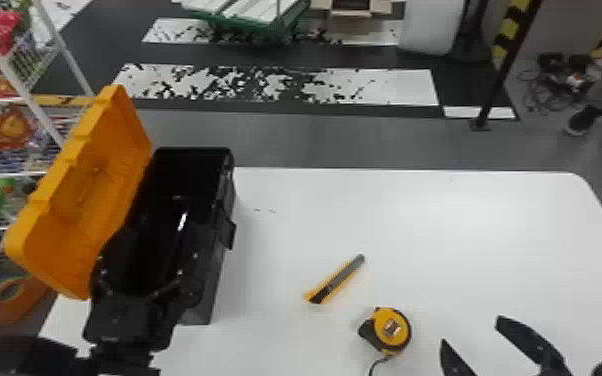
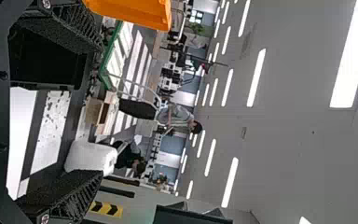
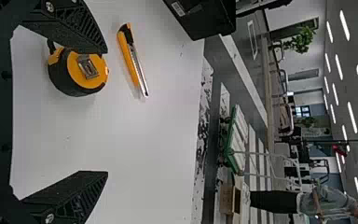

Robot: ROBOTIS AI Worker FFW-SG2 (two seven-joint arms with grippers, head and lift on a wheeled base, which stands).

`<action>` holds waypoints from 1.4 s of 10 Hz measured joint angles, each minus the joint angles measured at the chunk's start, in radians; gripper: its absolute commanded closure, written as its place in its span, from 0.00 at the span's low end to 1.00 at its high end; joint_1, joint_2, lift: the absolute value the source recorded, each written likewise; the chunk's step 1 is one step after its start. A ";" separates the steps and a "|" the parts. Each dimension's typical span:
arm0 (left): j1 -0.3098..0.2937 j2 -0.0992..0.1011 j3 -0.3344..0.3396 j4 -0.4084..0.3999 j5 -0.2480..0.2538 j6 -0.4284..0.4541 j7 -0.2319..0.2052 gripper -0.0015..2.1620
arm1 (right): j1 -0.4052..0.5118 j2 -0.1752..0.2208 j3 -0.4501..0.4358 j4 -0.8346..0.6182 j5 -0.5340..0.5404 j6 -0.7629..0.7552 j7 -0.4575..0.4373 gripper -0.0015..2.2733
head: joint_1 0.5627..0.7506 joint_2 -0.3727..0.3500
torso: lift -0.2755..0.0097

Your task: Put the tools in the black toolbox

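The black toolbox (image 1: 217,280) stands at the table's left with its orange lid (image 1: 90,200) raised; the lid (image 2: 133,10) also shows in the left wrist view. My left gripper (image 1: 157,225) is over the toolbox's near part, and its fingers stand wide apart in the left wrist view, where the gripper (image 2: 95,109) holds nothing. My right gripper (image 1: 473,331) is open, right of the yellow tape measure (image 1: 392,327). A yellow utility knife (image 1: 336,280) lies between toolbox and tape. In the right wrist view the gripper (image 3: 105,112) has the tape measure (image 3: 86,72) near one finger, the knife (image 3: 133,60) farther off.
The white table (image 1: 415,215) carries the toolbox, knife and tape. A wire rack (image 1: 40,55) with packaged goods stands beyond the lid at the left. On the floor behind are a green-edged cart (image 1: 250,15) and a striped post (image 1: 507,35).
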 measured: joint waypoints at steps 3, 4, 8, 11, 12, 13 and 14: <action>0.071 0.007 -0.039 0.022 0.002 -0.177 0.017 0.03 | -0.023 -0.002 0.025 0.050 0.032 -0.044 0.034 0.04 | 0.70 0.65 | 0.83; 0.079 0.008 -0.043 0.028 0.001 -0.193 0.016 0.03 | -0.035 -0.003 0.037 0.072 0.045 -0.057 0.037 0.04 | 0.70 0.66 | 0.83; 0.090 0.010 -0.063 0.040 -0.007 -0.200 0.016 0.03 | -0.124 -0.003 0.104 0.186 0.097 -0.066 0.025 0.04 | 0.70 0.70 | 0.83; 0.095 0.015 -0.069 0.041 -0.009 -0.200 0.016 0.03 | -0.202 -0.003 0.159 0.264 0.140 -0.043 -0.004 0.04 | 0.70 0.73 | 0.83; 0.096 0.016 -0.070 0.041 -0.009 -0.200 0.016 0.03 | -0.228 -0.003 0.182 0.286 0.161 -0.022 -0.018 0.04 | 0.70 0.74 | 0.83; 0.098 0.017 -0.070 0.041 -0.009 -0.200 0.016 0.03 | -0.248 -0.003 0.204 0.298 0.179 0.007 -0.029 0.04 | 0.70 0.75 | 0.83; 0.100 0.019 -0.070 0.040 -0.009 -0.200 0.016 0.03 | -0.266 -0.003 0.225 0.305 0.192 0.037 -0.043 0.04 | 0.70 0.77 | 0.83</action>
